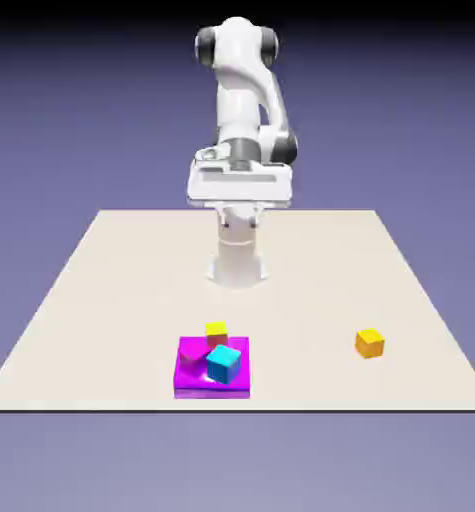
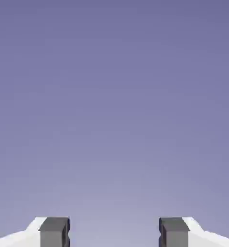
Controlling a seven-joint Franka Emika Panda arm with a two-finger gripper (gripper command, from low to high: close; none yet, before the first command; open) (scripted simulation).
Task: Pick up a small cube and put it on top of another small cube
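Grey fingertips (image 2: 54, 231) sit wide apart in the hand view with nothing between them, just blue-violet backdrop, so the gripper (image 2: 114, 232) is open and empty. The arm (image 1: 243, 95) is folded up tall over its base, hand (image 1: 239, 180) held high at the far side of the table (image 1: 101, 290). The orange cube (image 1: 369, 343) sits alone toward the exterior view's right. Well apart from it, the cyan cube (image 1: 222, 363) rests on a magenta slab (image 1: 193, 372), next to a pink cube (image 1: 191, 352) and a lemon cube (image 1: 216, 331).
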